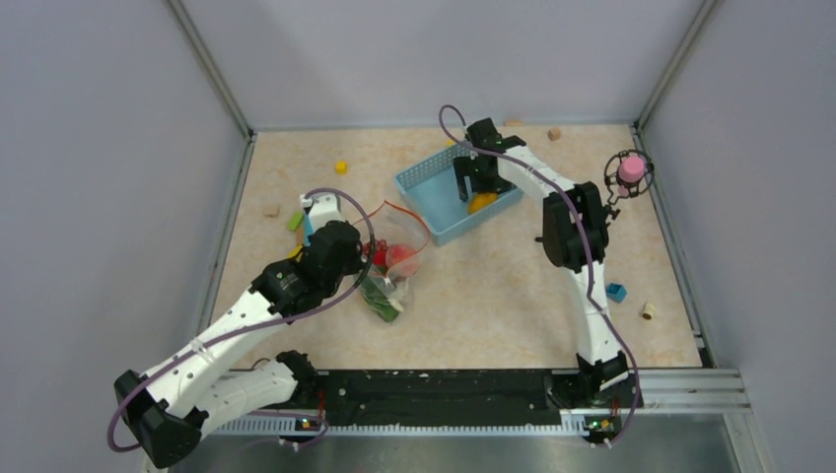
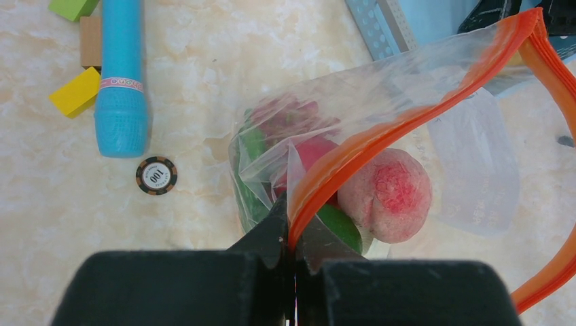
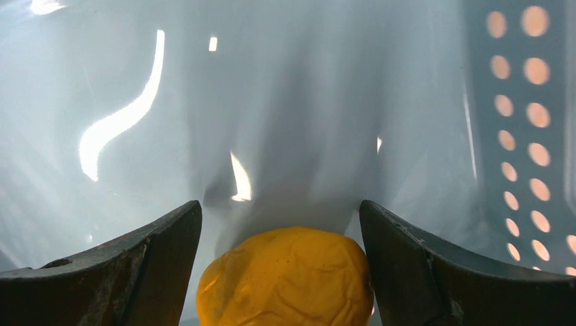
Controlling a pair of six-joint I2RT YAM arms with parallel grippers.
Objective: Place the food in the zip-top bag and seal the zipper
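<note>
Yellow mango point(image 3: 285, 275) is sitting btwn the fingers point(image 3: 153, 261) of the right gripper point(image 3: 280, 207), low in the gap, nearer the finger roots than the tips. Fingers are standing apart, one each side of it. One looks to be touching the mango's edge, the other is showing a thin gap, so nothing's clamped. Mango is resting on the floor of the blue basket point(image 3: 523, 136), w/ the holed wall just beyond one finger.

At the left gripper point(image 2: 293, 231), fingers are pressing together on the orange-red zipper point(image 2: 380, 136) of the clear bag point(image 2: 469, 156), pinching it right at the tips. The strip is running up and away from them, w/ the bag's mouth gaping.

Just past the tips, a pink peach point(image 2: 386, 195) is lying in the mouth beside the strip. A green pepper point(image 2: 339, 227) is sitting close against the fingers. Red tomato point(image 2: 314, 151) and dark grapes point(image 2: 292, 115) are lying further out under the plastic, and a green chili point(image 2: 251, 146) is lying along the bag's side.

Off to the side, well apart from the fingers, a round chip point(image 2: 157, 175) is lying on the table, w/ a blue stick point(image 2: 122, 88) near it and a yellow block point(image 2: 75, 92) just beside the stick.
</note>
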